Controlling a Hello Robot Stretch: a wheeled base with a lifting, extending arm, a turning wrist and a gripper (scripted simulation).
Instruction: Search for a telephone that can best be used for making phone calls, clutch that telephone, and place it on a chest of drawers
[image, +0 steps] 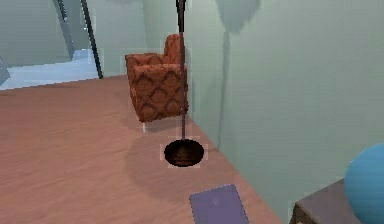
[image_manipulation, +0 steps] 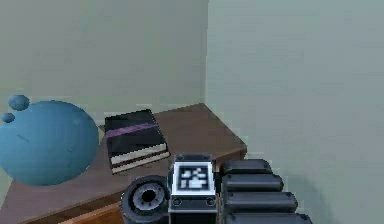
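The gripper (image_manipulation: 148, 198) is at the lower centre, below a book (image_manipulation: 136, 138) on a brown table (image_manipulation: 205, 128); whether it holds anything I cannot tell.

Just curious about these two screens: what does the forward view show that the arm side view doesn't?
Forward view: an orange patterned armchair, a floor lamp with a dark round base, a flat purple-grey mat on the wooden floor. Arm side view: stacked books on the brown table, plus the robot's dark arm and gripper. Both: the big blue round thing on that table, by the pale green wall.
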